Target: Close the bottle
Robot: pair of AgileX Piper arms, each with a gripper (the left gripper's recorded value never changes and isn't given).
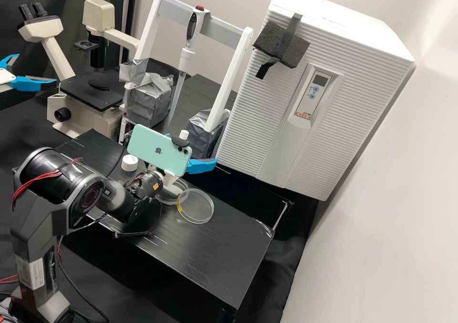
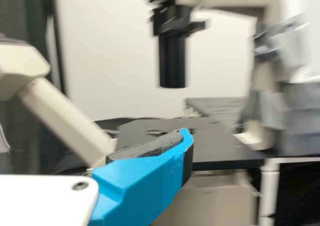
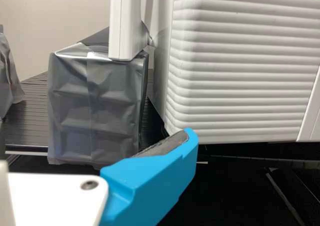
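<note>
High view first: the small white round cap (image 1: 129, 162), smooth and squat, stands on the black ribbed bench (image 1: 224, 251) just behind the right arm's wrist joint. You cannot tell whether a bottle sits under it. The right gripper (image 1: 193, 152) hangs past it, beneath a glossy mint-green phone (image 1: 160, 150) clamped to the wrist. Its matte blue fingers (image 1: 202, 165) are spread with nothing between them, and the cap lies to the left of them, near but not touching. A clear round plastic dish (image 1: 195, 212) with a yellowish rim lies flat on the bench below that gripper, nearer the camera. Far off at the edge, the left gripper (image 1: 36, 68) hovers beside the beige microscope (image 1: 71, 108). It is parted and empty, well apart from the cap.

Left wrist view: you see one angular blue finger (image 2: 145, 178) with a dark grey rubbery pad along its inner face. Beyond it is the microscope's flat black stage (image 2: 210, 141), under a black cylindrical lens tube (image 2: 172, 56).

Right wrist view: a like blue finger (image 3: 150, 181) points toward a block wrapped in creased grey tape (image 3: 95, 111), which stands just beside the white ribbed plastic cabinet (image 3: 240, 61).
</note>
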